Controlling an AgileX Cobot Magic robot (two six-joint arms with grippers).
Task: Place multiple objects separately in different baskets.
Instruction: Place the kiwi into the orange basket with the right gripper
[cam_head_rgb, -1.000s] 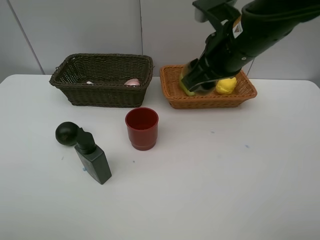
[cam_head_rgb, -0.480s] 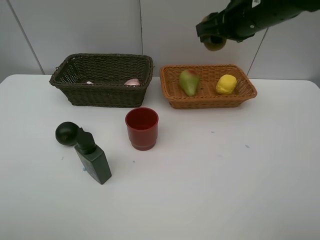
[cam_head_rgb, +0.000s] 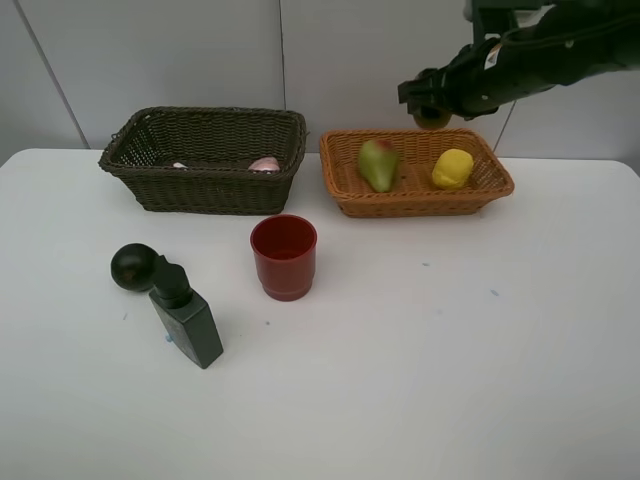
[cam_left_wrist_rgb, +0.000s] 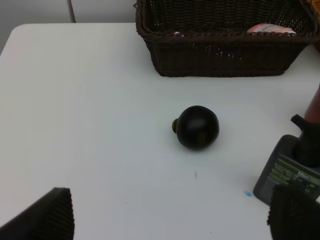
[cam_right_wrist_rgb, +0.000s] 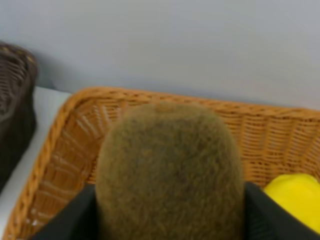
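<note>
My right gripper (cam_head_rgb: 432, 105) is shut on the brown kiwi (cam_head_rgb: 432, 119) and holds it in the air over the back rim of the orange-tan basket (cam_head_rgb: 345, 185). In the right wrist view the kiwi (cam_right_wrist_rgb: 167, 170) fills the space between the fingers (cam_right_wrist_rgb: 70, 220). In that basket lie the pear (cam_head_rgb: 377, 163) and the lemon (cam_head_rgb: 452, 168). The red cup (cam_head_rgb: 284, 256), dark round fruit (cam_head_rgb: 134, 266) and dark green bottle (cam_head_rgb: 188, 318) stand on the table. My left gripper (cam_left_wrist_rgb: 170, 217) is open, short of the round fruit (cam_left_wrist_rgb: 197, 127).
The dark brown basket (cam_head_rgb: 205, 185) stands at the back left with a pink item (cam_head_rgb: 265, 164) inside. The bottle (cam_left_wrist_rgb: 292, 167) lies close beside the round fruit. A grey wall rises right behind both baskets.
My right gripper, with the kiwi in it, moved back through the air from in front of the orange-tan basket to above its back rim, then sank a little. The pear now shows uncovered.
</note>
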